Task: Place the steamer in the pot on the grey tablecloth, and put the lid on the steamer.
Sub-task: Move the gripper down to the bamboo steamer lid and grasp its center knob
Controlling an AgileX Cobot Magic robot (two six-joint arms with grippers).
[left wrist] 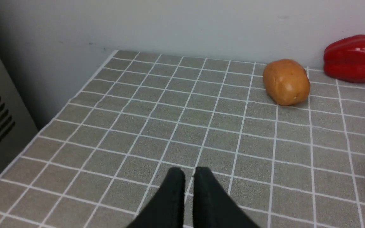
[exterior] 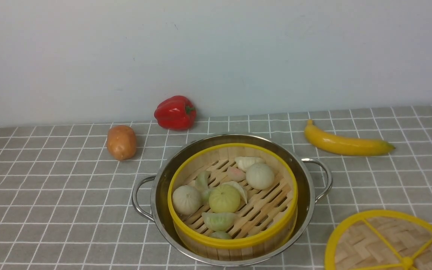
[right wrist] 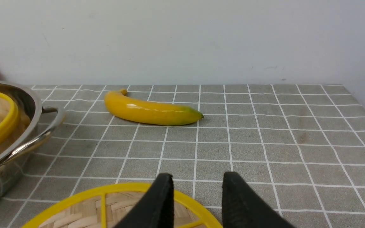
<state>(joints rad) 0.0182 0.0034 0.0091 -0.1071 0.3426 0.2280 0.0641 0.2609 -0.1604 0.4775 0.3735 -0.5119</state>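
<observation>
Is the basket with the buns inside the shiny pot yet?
Yes, it is in. The steamer sits inside the pot, with the steel rim ringing it all round. The lid lies apart on the grey tablecloth.

The left gripper [left wrist: 189,177], jaws nearly together, hovers over the grey tablecloth [left wrist: 157,126]; a potato [left wrist: 285,81] and a red bell pepper [left wrist: 353,58] lie by the wall.

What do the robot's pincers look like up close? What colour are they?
Both are plain black. The left pincer has two smooth fingers that widen toward the wrist. The right pincer has two wedge-shaped fingers with a finely ribbed inner face. No cables or markings show.
</observation>
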